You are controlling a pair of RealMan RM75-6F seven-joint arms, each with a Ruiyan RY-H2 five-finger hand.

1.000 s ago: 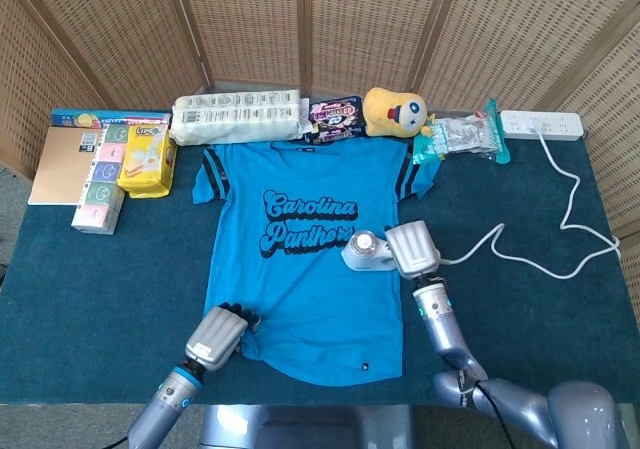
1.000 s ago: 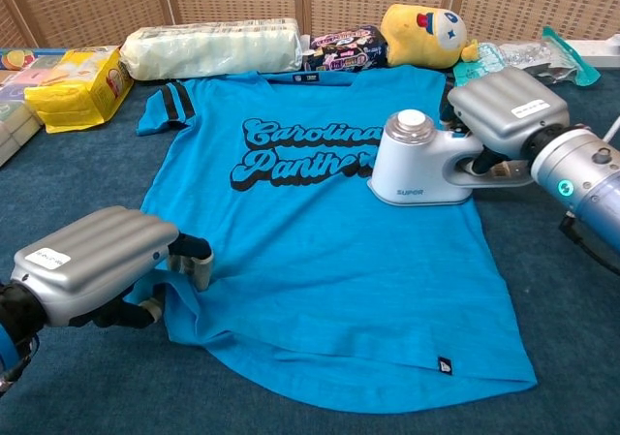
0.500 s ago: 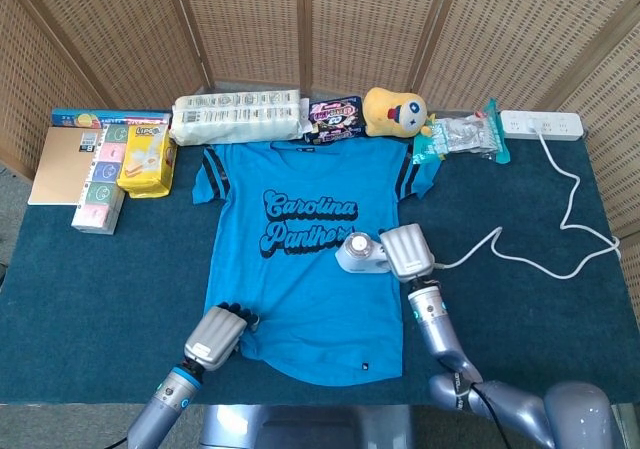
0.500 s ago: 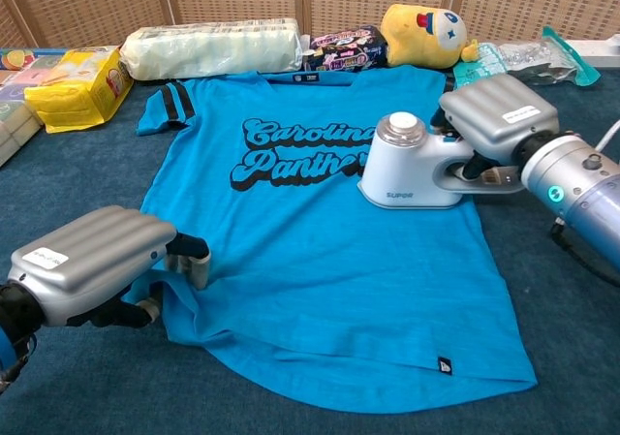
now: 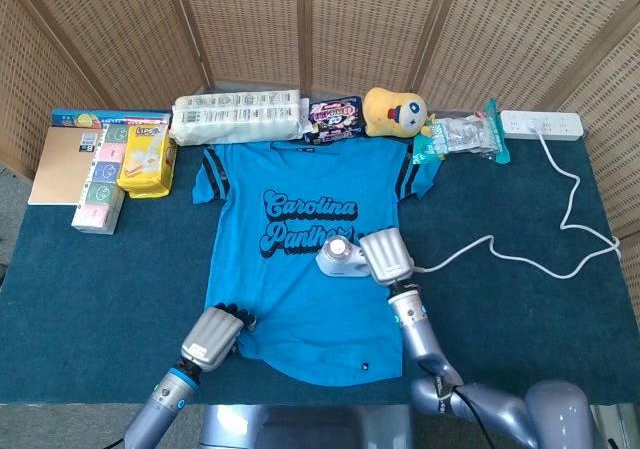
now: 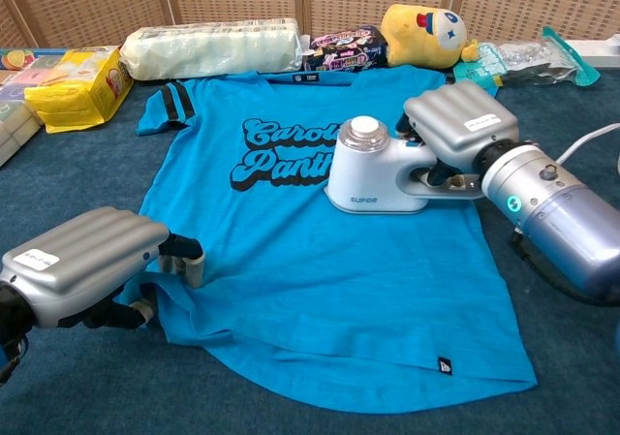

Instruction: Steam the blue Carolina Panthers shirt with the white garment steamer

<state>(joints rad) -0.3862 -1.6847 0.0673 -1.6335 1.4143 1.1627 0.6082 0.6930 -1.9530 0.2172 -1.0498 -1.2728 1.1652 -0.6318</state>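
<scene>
Here the smooth white garment steamer point(image 6: 373, 173) is gripped by the right hand point(image 6: 451, 125) on the soft blue Carolina Panthers shirt point(image 6: 320, 270), whose hem is pinched by the ribbed metal left hand point(image 6: 82, 265)

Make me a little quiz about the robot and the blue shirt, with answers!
1. True or false: the white steamer sits on the blue shirt.
2. Which hand holds the steamer: A left, B right?
3. Fill in: the left hand grips the shirt's bottom ____ corner as the views show it.

Key: 1 true. 2 B, the right hand is around its handle. 3 left.
</scene>
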